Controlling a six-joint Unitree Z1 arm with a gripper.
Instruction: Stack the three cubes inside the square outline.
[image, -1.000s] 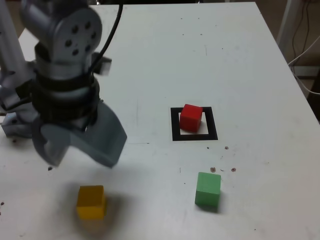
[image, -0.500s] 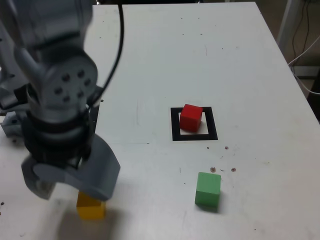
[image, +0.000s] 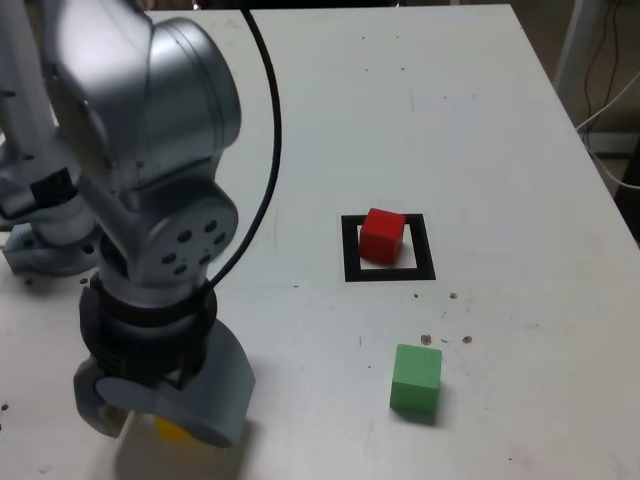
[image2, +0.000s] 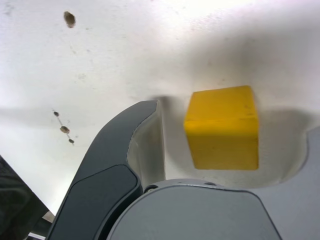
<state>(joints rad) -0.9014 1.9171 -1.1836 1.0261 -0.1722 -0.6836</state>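
Grey fingers (image2: 125, 165) stand wide apart on either side of the yellow cube (image2: 222, 127), not yet touching it, low at the near left of the white counter (image: 480, 120). It looks rigid, light and smooth-faced; flat opposite sides suit a pinch. Farther right, the red cube (image: 382, 234) sits in the square outline (image: 350, 250); the green cube (image: 416, 377) lies nearer.

White speckled table (image: 450, 100), cables (image: 610, 95) beyond.

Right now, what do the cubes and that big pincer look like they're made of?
Yellow cube: matte, opaque, softly rounded edges, perhaps painted wood or foam. Red cube and green cube look alike. Pincer: smooth grey, probably moulded plastic; can't be sure.
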